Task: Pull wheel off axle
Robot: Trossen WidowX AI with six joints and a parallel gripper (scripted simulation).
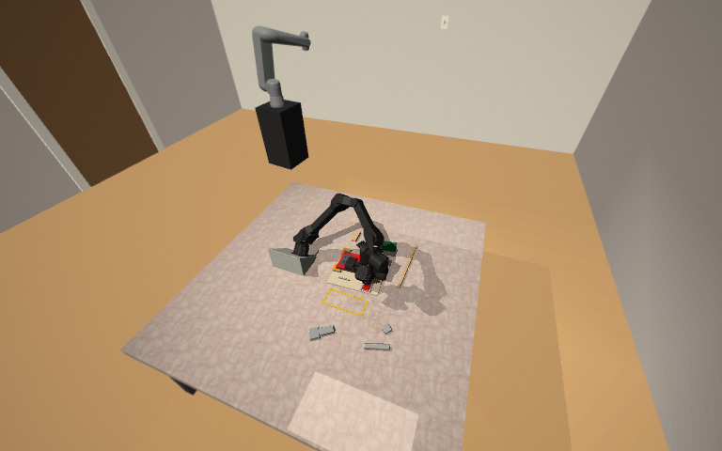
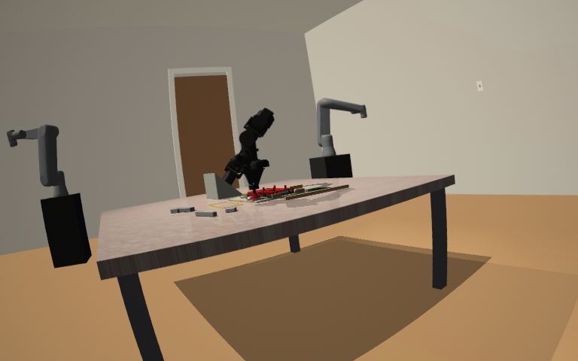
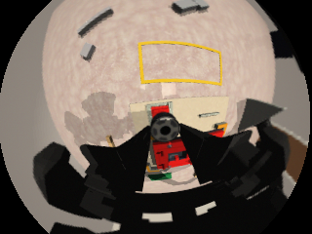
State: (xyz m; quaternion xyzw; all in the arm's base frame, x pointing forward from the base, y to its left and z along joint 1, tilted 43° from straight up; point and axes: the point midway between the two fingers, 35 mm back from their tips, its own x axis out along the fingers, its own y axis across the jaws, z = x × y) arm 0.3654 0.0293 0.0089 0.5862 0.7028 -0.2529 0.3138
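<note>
The dark marking on the cream board (image 3: 195, 112) is unreadable.

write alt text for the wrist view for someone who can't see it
The tool is shut on a dark wheel, above a red part on a cream board. Beyond the board, a yellow-outlined rectangle marks the table, with three small grey blocks scattered further off.
</note>
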